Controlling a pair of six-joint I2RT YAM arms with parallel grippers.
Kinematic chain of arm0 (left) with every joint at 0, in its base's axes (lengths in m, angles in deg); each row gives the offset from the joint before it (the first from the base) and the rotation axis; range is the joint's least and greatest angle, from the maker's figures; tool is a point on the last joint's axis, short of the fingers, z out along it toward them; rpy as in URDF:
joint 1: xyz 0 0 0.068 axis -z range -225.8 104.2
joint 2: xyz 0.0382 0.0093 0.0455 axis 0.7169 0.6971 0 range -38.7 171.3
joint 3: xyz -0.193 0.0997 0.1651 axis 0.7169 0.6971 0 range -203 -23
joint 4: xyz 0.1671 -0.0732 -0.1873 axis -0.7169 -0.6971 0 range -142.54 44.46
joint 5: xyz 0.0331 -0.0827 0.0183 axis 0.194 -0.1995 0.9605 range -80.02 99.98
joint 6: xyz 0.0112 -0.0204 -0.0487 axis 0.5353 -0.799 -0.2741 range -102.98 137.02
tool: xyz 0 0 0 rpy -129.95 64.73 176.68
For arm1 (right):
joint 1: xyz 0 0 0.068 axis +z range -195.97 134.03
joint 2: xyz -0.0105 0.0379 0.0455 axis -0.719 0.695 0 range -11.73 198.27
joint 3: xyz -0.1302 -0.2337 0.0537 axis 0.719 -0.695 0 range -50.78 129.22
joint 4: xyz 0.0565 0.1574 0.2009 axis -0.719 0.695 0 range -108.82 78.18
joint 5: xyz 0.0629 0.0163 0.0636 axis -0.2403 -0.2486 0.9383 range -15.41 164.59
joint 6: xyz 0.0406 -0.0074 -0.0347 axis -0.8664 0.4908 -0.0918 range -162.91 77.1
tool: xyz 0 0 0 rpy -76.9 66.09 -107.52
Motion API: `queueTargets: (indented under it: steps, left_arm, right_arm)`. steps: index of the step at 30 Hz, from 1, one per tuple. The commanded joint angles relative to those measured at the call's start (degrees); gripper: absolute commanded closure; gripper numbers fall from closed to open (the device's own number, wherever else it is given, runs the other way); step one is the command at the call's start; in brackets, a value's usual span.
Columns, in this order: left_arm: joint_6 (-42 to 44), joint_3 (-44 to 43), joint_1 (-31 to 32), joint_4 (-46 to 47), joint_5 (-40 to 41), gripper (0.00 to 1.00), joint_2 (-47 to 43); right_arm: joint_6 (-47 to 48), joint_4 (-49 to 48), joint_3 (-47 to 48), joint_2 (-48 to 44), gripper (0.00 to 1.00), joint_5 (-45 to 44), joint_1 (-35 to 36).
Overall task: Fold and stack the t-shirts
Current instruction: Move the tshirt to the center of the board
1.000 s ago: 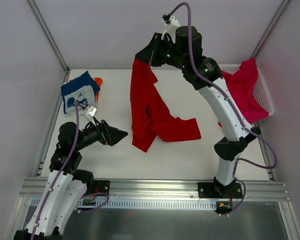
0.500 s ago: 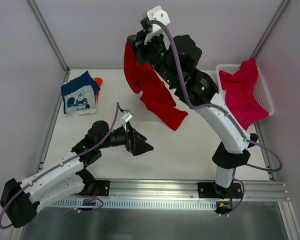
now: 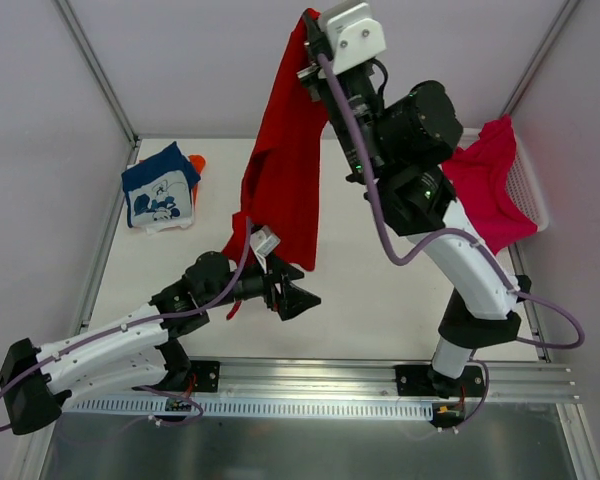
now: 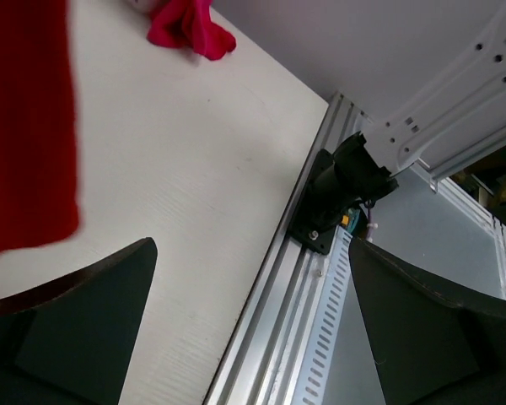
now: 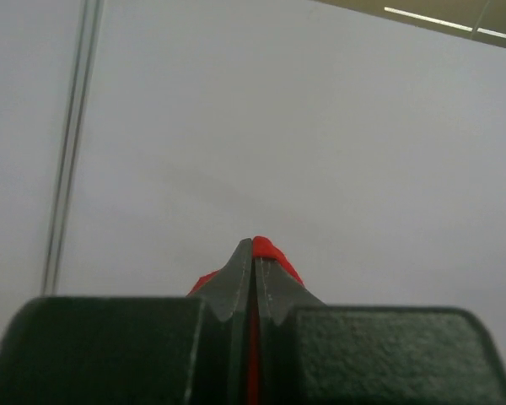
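So that it hangs at full length below the claw, the red t-shirt [image 3: 285,170] is pinched by one edge in the clenched right gripper [image 5: 253,253], while the left gripper [image 4: 251,245] is held spread and empty just beside the hem, seemingly to catch it.

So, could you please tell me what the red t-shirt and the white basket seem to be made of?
The red t-shirt looks like soft matte cloth, perhaps cotton: it hangs limp in folds from the right claw, with no sheen. The white basket looks like rigid plastic mesh, judging by its fine grid wall; the magenta-pink t-shirt draped over it hides most.
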Motion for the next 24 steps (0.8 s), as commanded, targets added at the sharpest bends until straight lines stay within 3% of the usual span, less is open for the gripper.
queueTargets:
  steps: [1, 4, 12, 17, 19, 24]
  left_arm:
    - [2.88, -1.19, 0.34, 0.0, 3.61, 0.01, -4.77]
    - [2.88, -1.1, 0.34, -2.2, 4.23, 0.01, -7.32]
    - [2.27, 1.27, 0.34, -5.1, 7.04, 0.01, -12.51]
    - [2.88, 1.28, 0.34, -8.35, 9.93, 0.01, -12.34]
    - [3.14, 1.01, 0.34, -13.42, 14.05, 0.01, -12.34]
    - [-0.79, 1.45, 0.34, -23.64, 33.92, 0.01, -8.39]
  right_arm:
    - [6.08, -3.56, 0.48, 2.91, 0.99, -5.57, -0.33]
    - [5.03, -3.64, -3.19, 2.57, 1.0, -9.86, -1.47]
    - [-3.14, -7.42, -30.85, -6.39, 1.0, -16.21, -6.13]
    - [-7.19, -7.95, -38.97, -10.18, 1.0, -19.03, -10.78]
    - [-7.63, -8.65, -42.05, -11.05, 1.0, -20.17, -12.02]
    - [-9.56, -9.09, -46.71, -14.83, 1.0, -20.17, -16.59]
